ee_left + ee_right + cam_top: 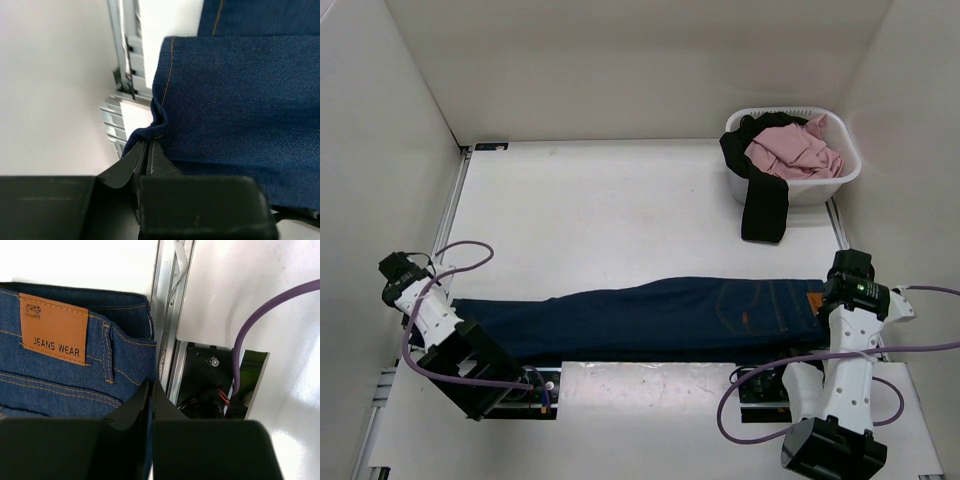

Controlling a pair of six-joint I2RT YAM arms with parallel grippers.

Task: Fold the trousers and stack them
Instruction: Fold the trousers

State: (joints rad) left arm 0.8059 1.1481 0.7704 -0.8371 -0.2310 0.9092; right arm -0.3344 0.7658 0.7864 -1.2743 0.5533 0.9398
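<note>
The trousers (650, 315), dark blue jeans, lie stretched out flat across the near part of the table, legs to the left and waist to the right. My left gripper (448, 300) is shut on the hem end of a leg; in the left wrist view the cloth (235, 100) bunches into a small fold at the closed tips (148, 146). My right gripper (827, 300) is shut on the waistband edge (135, 360), its tips (151, 386) pressed together on denim. The tan patch (54, 329) reads JEANS WEAR.
A white basket (820, 190) stands at the back right, holding a pink garment (790, 150) and a black garment (762, 200) that hangs over its rim onto the table. White walls enclose the table. Metal rails (167, 330) run along its sides.
</note>
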